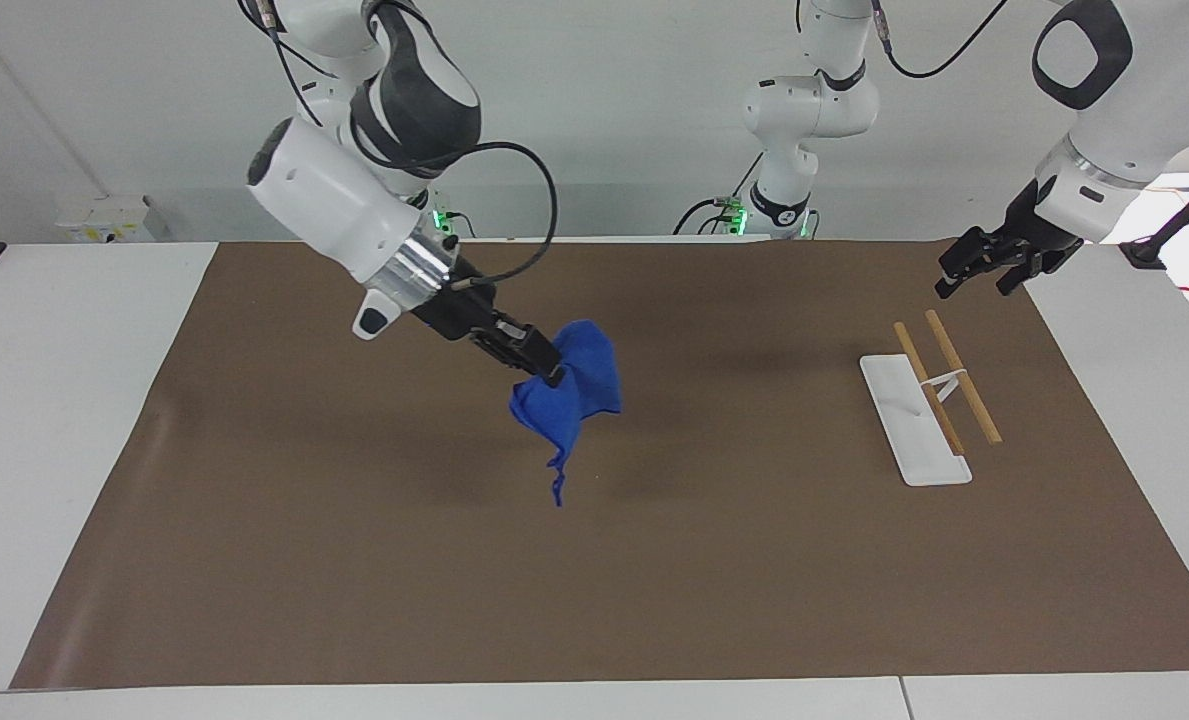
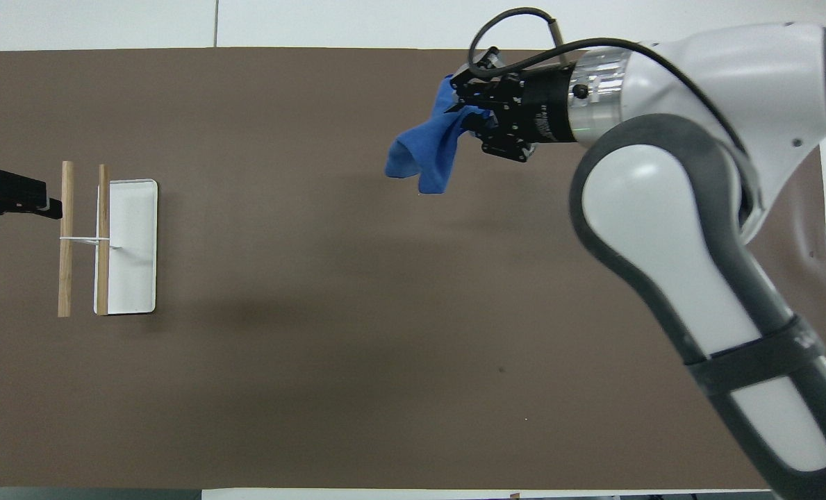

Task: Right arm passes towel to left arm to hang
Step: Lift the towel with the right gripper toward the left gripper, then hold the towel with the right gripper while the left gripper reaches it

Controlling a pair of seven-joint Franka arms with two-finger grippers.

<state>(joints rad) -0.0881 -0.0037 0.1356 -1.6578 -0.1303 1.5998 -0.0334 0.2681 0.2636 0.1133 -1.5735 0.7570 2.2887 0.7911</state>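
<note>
My right gripper (image 1: 546,368) is shut on the blue towel (image 1: 574,388) and holds it in the air over the middle of the brown mat; the towel hangs bunched, its loop string trailing down. In the overhead view the towel (image 2: 426,149) dangles from the right gripper (image 2: 469,118). My left gripper (image 1: 986,268) is open and empty, raised over the mat's short edge near the rack; it shows at the overhead view's edge (image 2: 10,201).
A white base plate (image 1: 912,420) with two wooden rods (image 1: 962,388) on a wire stand lies toward the left arm's end of the table, also in the overhead view (image 2: 131,246). A brown mat (image 1: 594,560) covers the table.
</note>
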